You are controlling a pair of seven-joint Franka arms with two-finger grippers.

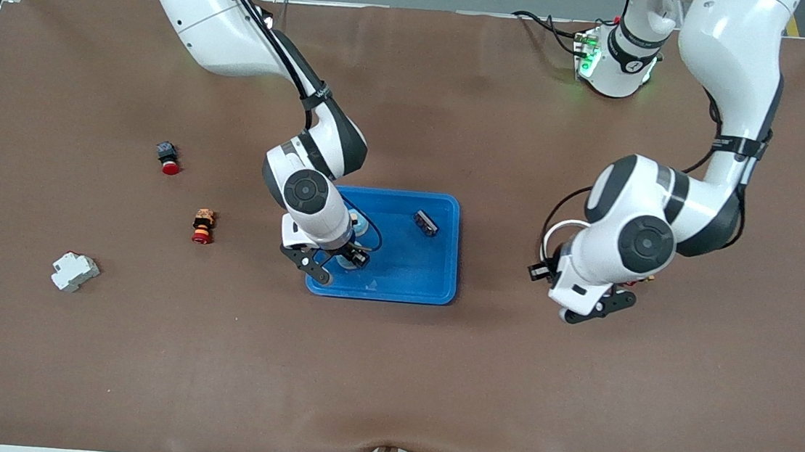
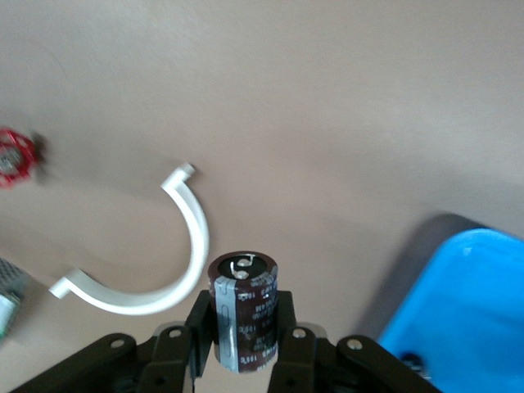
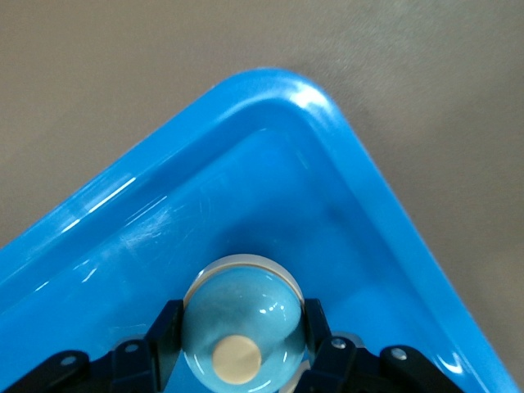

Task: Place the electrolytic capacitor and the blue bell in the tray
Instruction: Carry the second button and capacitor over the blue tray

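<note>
The blue tray (image 1: 413, 271) lies mid-table. My right gripper (image 1: 341, 257) reaches down into the tray corner nearest the front camera at the right arm's end. In the right wrist view that gripper (image 3: 240, 332) is shut on the blue bell (image 3: 237, 315), a glossy light-blue dome low over the tray (image 3: 270, 82) floor. My left gripper (image 1: 598, 305) hangs over bare table beside the tray, toward the left arm's end. In the left wrist view it (image 2: 244, 319) is shut on the electrolytic capacitor (image 2: 244, 307), a dark brown cylinder with a grey stripe.
A small black part (image 1: 426, 222) lies in the tray. Under the left gripper are a white curved clip (image 2: 176, 270) and a red piece (image 2: 15, 155). Toward the right arm's end lie a red-capped button (image 1: 168, 158), an orange-and-red button (image 1: 203, 227) and a white breaker (image 1: 74, 271).
</note>
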